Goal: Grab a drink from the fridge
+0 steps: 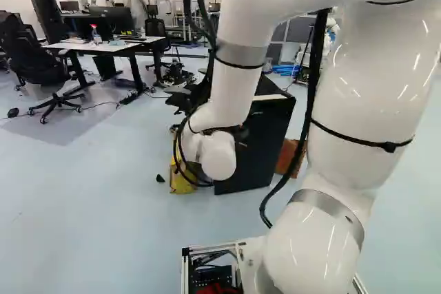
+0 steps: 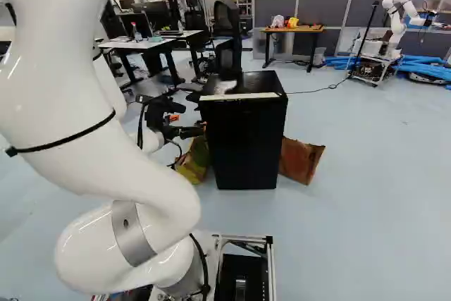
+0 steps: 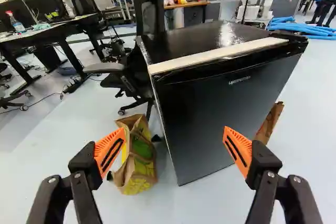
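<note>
In the right base view my gripper (image 2: 201, 130) is at the left side of the small black fridge (image 2: 246, 142), near its upper part. The wrist view shows the gripper (image 3: 174, 142) open, its orange pads wide apart with nothing held between them. Ahead stands the fridge (image 3: 220, 106), its dark front door shut and a pale strip (image 3: 215, 55) along the top front edge. My arm partly covers the fridge (image 1: 258, 146) in the left base view. No drink can be seen; the inside of the fridge is hidden.
A yellow-brown paper bag (image 3: 139, 156) stands on the floor beside the fridge's left side, and a brown one (image 2: 299, 160) at its right. An office chair (image 3: 139, 51) is close behind the fridge. Desks (image 1: 96, 46) stand farther back, and another robot (image 2: 394, 26) at the far right.
</note>
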`<state>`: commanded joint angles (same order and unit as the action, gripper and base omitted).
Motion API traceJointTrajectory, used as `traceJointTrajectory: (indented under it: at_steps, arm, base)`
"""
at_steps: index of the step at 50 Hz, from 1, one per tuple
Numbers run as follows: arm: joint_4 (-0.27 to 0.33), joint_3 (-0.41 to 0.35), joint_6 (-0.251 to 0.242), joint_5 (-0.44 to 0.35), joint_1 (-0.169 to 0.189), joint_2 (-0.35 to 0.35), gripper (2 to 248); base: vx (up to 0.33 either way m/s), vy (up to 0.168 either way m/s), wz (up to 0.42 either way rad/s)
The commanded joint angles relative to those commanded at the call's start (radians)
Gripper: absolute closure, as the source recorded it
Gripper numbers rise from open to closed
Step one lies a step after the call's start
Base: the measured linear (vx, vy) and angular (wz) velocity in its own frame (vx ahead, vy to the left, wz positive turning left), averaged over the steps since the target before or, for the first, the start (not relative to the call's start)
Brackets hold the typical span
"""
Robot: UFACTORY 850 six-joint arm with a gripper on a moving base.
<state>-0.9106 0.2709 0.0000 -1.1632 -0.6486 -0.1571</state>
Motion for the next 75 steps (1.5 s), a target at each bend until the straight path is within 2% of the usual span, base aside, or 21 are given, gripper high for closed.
traceJointTrajectory:
  at_steps: [15,31,56,75]
  arm:
    - [-0.029,0.068,0.000,-0.079,-0.037,-0.105,3]
    - [-0.060,0.162,0.000,-0.145,-0.056,-0.225,3]
    - [-0.133,0.302,0.000,-0.240,-0.043,-0.391,3]
    - [-0.193,0.347,0.000,-0.275,-0.026,-0.418,3]
  base:
    - [0.000,0.000,0.000]
    - [0.000,0.000,0.000]
    - [0.000,0.000,0.000]
    - [0.000,0.000,0.000]
